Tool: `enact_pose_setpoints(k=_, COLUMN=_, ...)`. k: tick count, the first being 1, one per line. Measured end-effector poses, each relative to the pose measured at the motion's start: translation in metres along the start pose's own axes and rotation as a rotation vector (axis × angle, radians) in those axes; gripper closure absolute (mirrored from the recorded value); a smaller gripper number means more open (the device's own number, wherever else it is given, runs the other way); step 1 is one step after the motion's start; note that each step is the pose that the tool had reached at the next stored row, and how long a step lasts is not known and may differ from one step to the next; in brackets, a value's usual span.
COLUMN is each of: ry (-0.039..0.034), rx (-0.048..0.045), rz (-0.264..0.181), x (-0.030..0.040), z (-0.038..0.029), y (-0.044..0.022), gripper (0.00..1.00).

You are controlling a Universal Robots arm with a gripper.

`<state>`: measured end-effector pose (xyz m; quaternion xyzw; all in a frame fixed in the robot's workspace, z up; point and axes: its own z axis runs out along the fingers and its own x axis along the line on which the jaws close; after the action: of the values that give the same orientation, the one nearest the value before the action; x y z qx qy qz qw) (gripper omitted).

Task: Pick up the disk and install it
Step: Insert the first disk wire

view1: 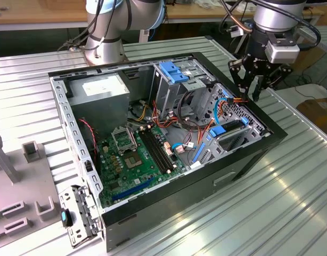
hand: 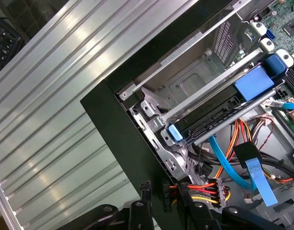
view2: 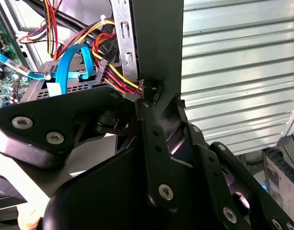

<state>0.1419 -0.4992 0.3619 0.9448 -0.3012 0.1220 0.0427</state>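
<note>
Gripper (view1: 255, 92) hung over the rim of the open computer case (view1: 169, 205) at the exterior view's right, carrying nothing. It was partly open. Disk (hand: 209, 114) lay flat in the drive bay (hand: 195, 72) just inside that rim, with its blue end tab (hand: 175, 133) near the case wall (view2: 156, 43). It looked slotted in, but I couldn't judge whether it was latched fully home.

Risks as I read them:
- The gripper was right beside the red/yellow power cables (hand: 202, 188) and near the blue data cable (hand: 222, 160). A sideways or downward move could hook a wire and drag a plug.
- It sat almost on the case wall, so a small offset meant a collision.
- A half-seated disk could slide if bumped.
</note>
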Motion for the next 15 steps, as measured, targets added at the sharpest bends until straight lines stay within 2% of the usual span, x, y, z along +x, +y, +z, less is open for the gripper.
enact_pose_setpoints(k=2, ry=0.0000, rx=0.0001, rz=0.000, x=0.0000, z=0.0001, y=0.0000, gripper=0.65)
enact_pose_setpoints(k=4, ry=0.0000, rx=0.0000, rz=0.000, x=-0.0001, z=0.0003, y=0.0000, gripper=0.81)
enact_pose_setpoints(k=12, ry=-0.0001, rx=0.0002, rz=0.000, x=-0.0001, z=0.0004, y=0.0000, gripper=0.84)
enact_pose_setpoints(k=14, ry=0.0000, rx=-0.0001, rz=0.000, x=0.0011, z=-0.0043, y=0.0000, gripper=0.84)
enact_pose_setpoints(k=15, ry=-0.0004, rx=-0.0018, rz=0.009, x=0.0010, z=-0.0043, y=0.0000, gripper=0.84)
